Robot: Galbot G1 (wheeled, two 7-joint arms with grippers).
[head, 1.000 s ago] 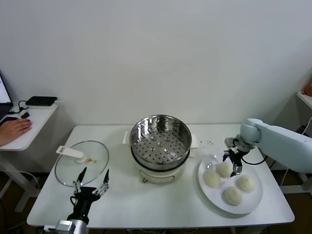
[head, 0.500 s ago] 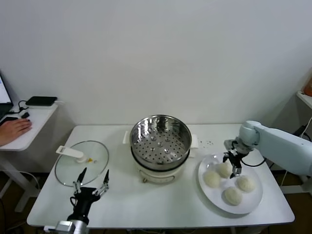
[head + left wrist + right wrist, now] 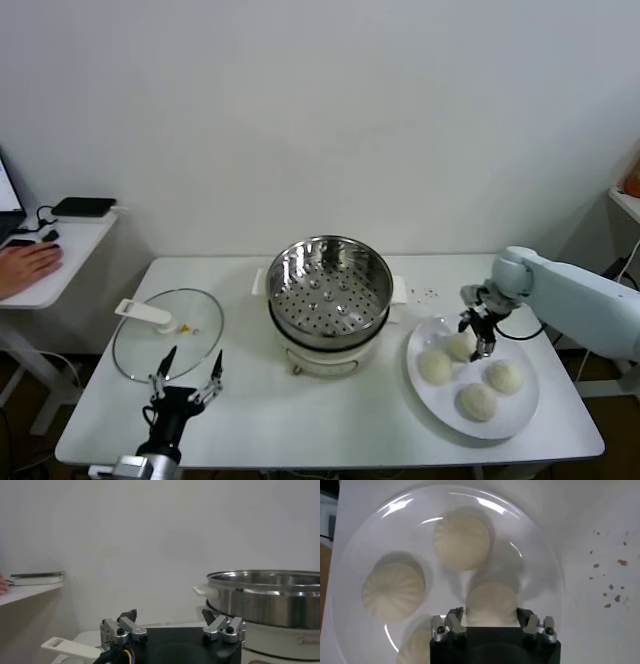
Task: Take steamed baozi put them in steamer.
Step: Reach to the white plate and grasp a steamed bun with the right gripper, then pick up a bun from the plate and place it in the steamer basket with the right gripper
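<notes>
Four cream-white baozi lie on a white plate (image 3: 523,412) at the right: one (image 3: 459,346) at the back, with the others (image 3: 434,367), (image 3: 503,375), (image 3: 477,401) around it. My right gripper (image 3: 478,335) is down at the back bun. In the right wrist view it (image 3: 490,615) is open, with a finger on each side of that baozi (image 3: 491,602). The steel steamer (image 3: 330,285) stands empty on its white cooker base (image 3: 325,358) at the table's middle. My left gripper (image 3: 187,372) is open and empty, parked at the front left.
The glass lid (image 3: 168,332) with a white handle lies flat at the table's left. A side desk (image 3: 45,255) with a person's hand is at the far left. In the left wrist view the steamer (image 3: 270,597) stands beyond the left gripper (image 3: 169,616).
My right gripper has stayed at the back baozi with only a slight shift. The left arm has not moved. The hand on the side desk has drawn back a little.
</notes>
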